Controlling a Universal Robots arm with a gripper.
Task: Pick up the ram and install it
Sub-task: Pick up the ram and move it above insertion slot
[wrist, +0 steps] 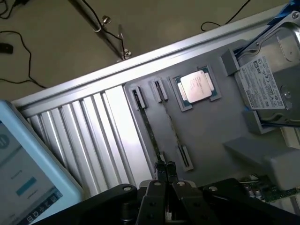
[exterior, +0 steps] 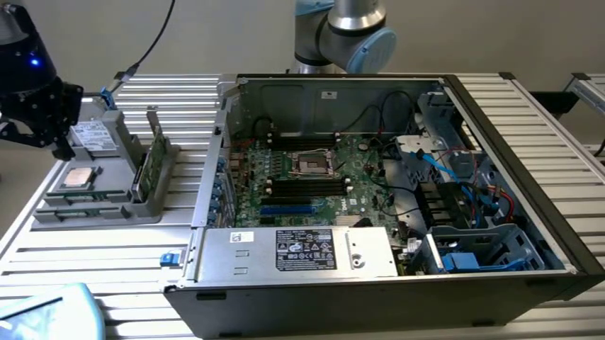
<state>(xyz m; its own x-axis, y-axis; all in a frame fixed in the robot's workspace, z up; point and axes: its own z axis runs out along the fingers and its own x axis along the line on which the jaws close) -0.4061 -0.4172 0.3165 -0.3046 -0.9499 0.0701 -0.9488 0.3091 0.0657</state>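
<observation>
Green ram sticks (exterior: 149, 164) stand on edge in the grey parts tray (exterior: 113, 209), at the exterior view's left of the open computer case (exterior: 378, 184). In the wrist view a strip of green board (wrist: 268, 191) shows at the tray's edge; I cannot tell whether it is a ram stick. My black gripper (exterior: 62, 147) hangs over the tray's far left corner, apart from the sticks. Its fingertips (wrist: 160, 169) sit close together above two narrow empty tray slots (wrist: 183, 157), with nothing between them. Black memory slots (exterior: 304, 188) lie on the motherboard.
A silver-topped processor (wrist: 197, 86) and a hard drive (wrist: 268, 84) rest in the tray. A tablet screen (wrist: 26, 173) lies on the ribbed table (wrist: 93, 136) beside it. Cables, a power supply (exterior: 297, 249) and drive cages crowd the case interior.
</observation>
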